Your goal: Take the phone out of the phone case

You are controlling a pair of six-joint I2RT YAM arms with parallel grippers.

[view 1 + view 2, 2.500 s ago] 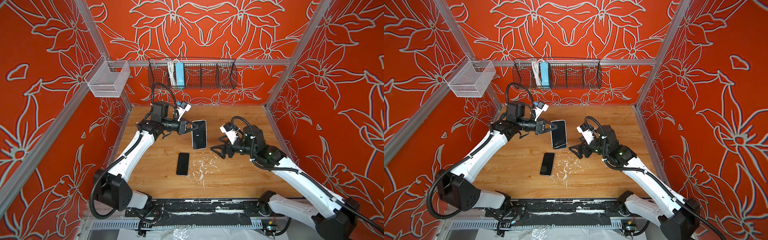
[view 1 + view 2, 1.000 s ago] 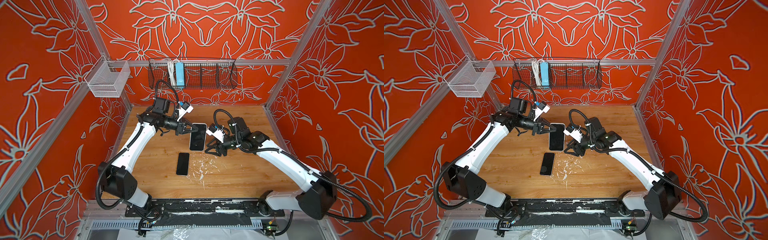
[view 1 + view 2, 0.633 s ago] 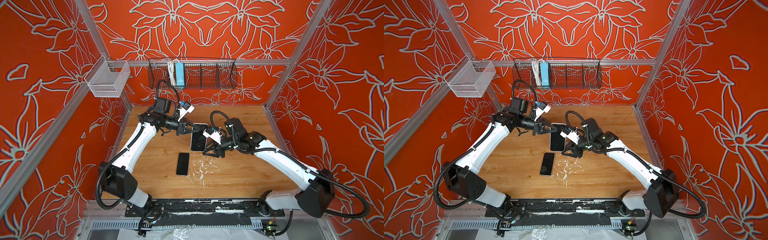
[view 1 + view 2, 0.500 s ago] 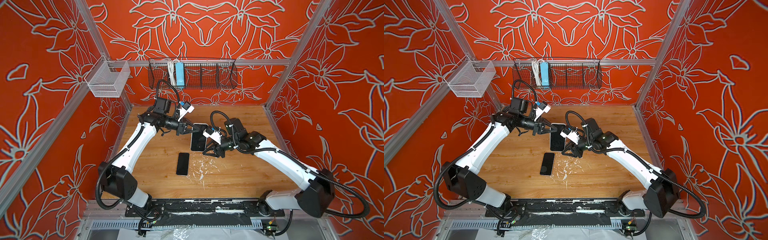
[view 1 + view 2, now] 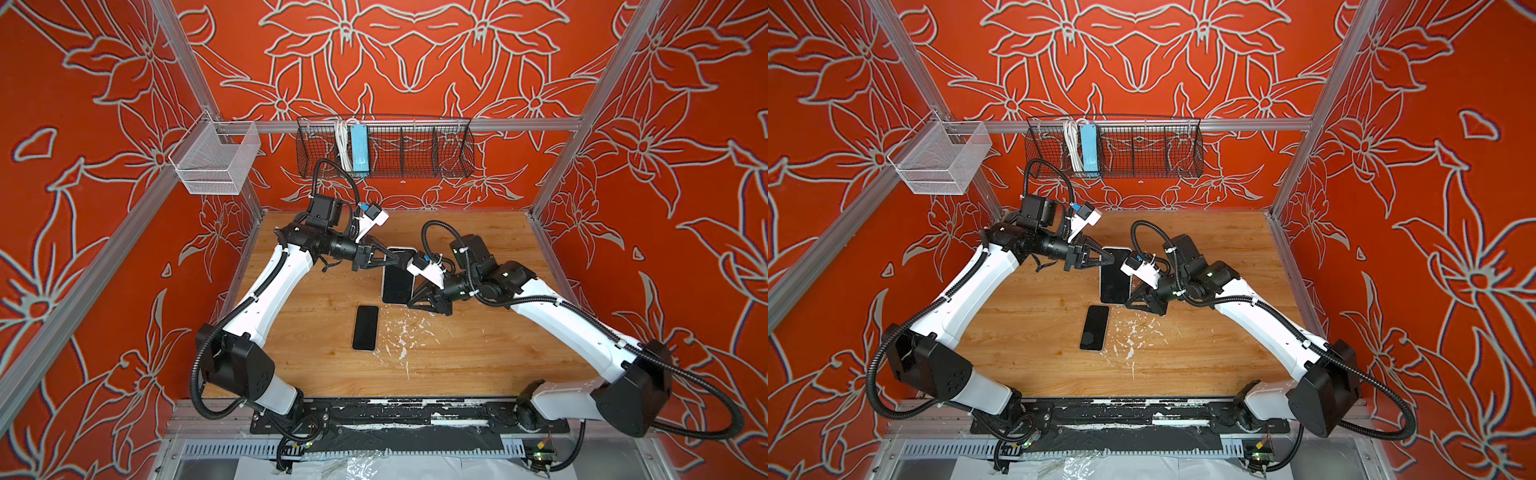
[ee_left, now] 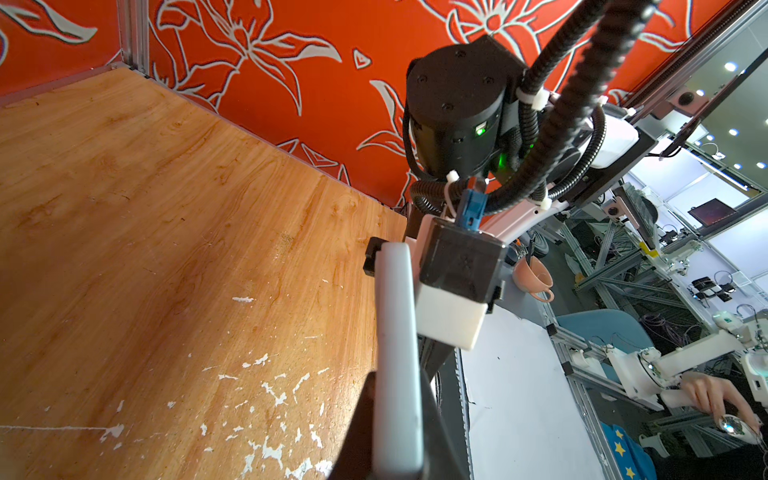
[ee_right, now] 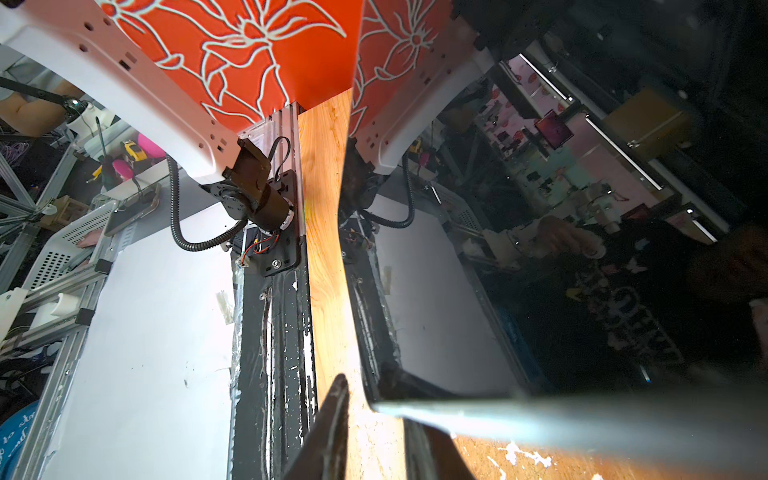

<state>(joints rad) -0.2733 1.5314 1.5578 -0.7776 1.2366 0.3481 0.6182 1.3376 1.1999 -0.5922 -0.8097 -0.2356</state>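
Pinches white plastic phone case (image 6: pixel 395 332), glossy black phone (image 5: pixel 397 286) inside, with left gripper (image 5: pixel 388 262); straddles its near corner with narrowly parted right gripper (image 5: pixel 413 300) (writing unreadable).

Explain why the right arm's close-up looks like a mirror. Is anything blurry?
Right wrist view: the cased phone's glossy face mirrors the room, its near edge smeared; left wrist view: its white rim looks soft; both top views are sharp.

White links (image 5: pixel 274 286), black joints (image 5: pixel 245 365), ribbed black cables (image 6: pixel 577 83); left tool (image 5: pixel 395 262) black, triangular.
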